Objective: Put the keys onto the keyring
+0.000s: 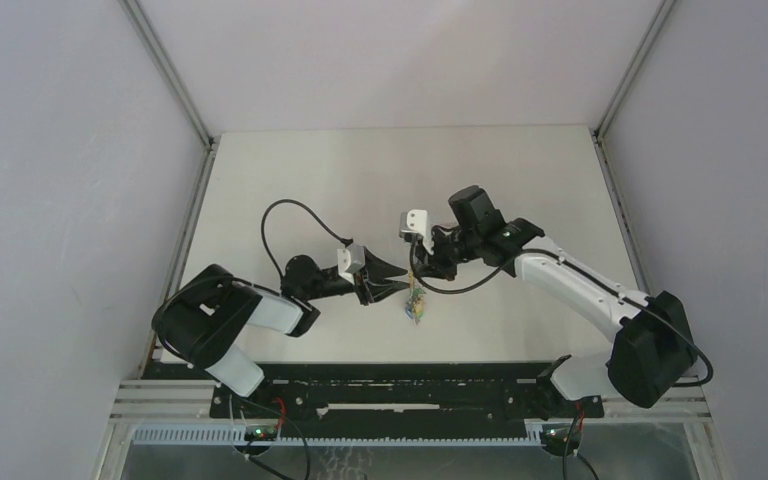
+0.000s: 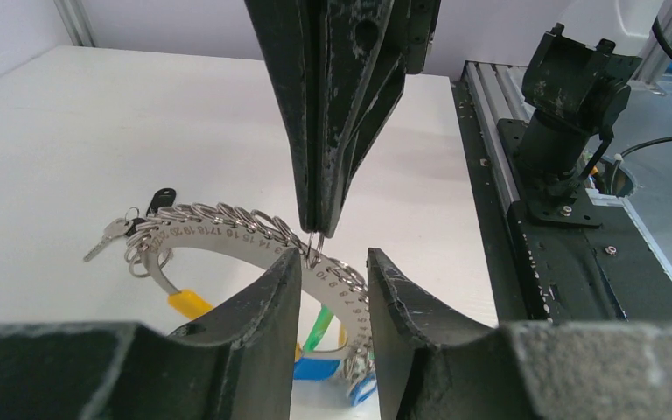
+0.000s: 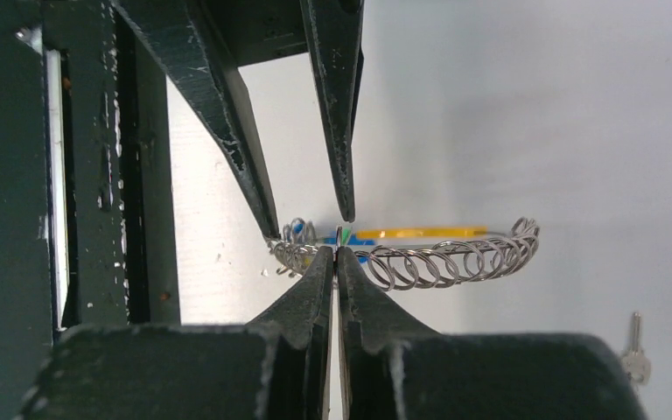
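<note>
White table (image 1: 360, 180) is seen beneath; the keyring (image 2: 227, 229), with keys (image 2: 109, 238) hung on it, is pinched by the clenched right gripper (image 3: 337, 258), while the left gripper (image 2: 332, 255) is parted around its band.

Colour comes from the silvery keyring (image 2: 227, 229), its pale band stamped with dark numerals and edged with a row of bright wire loops. Its keys (image 2: 105, 241) have silver blades, with a yellow tag (image 2: 190, 303), a green tag (image 2: 318, 325), a blue tag (image 2: 319, 367) and one black head (image 2: 163, 198). The worktop (image 2: 96, 131) is plain white, with a black rail (image 1: 410, 385) along its near edge. The left gripper (image 2: 332, 262) and right gripper (image 3: 336, 255) are matt black, flecked with pale scuffs.
</note>
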Controlling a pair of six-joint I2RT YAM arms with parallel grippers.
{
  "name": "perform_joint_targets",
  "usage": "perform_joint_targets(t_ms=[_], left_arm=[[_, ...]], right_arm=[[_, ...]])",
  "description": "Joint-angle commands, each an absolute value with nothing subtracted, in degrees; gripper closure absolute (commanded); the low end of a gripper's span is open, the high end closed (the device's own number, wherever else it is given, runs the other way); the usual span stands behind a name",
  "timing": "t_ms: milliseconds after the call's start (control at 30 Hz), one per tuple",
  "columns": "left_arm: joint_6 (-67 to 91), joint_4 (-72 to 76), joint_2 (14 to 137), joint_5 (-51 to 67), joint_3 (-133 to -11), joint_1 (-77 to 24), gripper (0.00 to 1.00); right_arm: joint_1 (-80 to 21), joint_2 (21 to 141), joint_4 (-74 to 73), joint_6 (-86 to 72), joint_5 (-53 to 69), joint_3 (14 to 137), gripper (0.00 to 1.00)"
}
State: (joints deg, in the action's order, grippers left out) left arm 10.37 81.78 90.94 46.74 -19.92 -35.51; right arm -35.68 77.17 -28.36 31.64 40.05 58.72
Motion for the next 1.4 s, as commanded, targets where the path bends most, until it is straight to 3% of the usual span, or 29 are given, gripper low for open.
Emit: perform_joint_targets(t_ms=[0,500,1367], left_arm=[[9.9,84.5,90.5,47.1,-19.4,-35.4,0.61],[10.1,84.5,95.0,47.6,-20.8,-35.5,0.62],[10.1,84.5,97.4,51.4,-23.5,-36.8,0.78]], right_arm=[[-38.6,79.8,-37.0,35.1,32.7,64.7,1.00],[-40.4,79.7,-38.8,36.6,32.0,67.0,1.00],[-41.6,79.0,-37.8,38.8,35.1,67.0,1.00]])
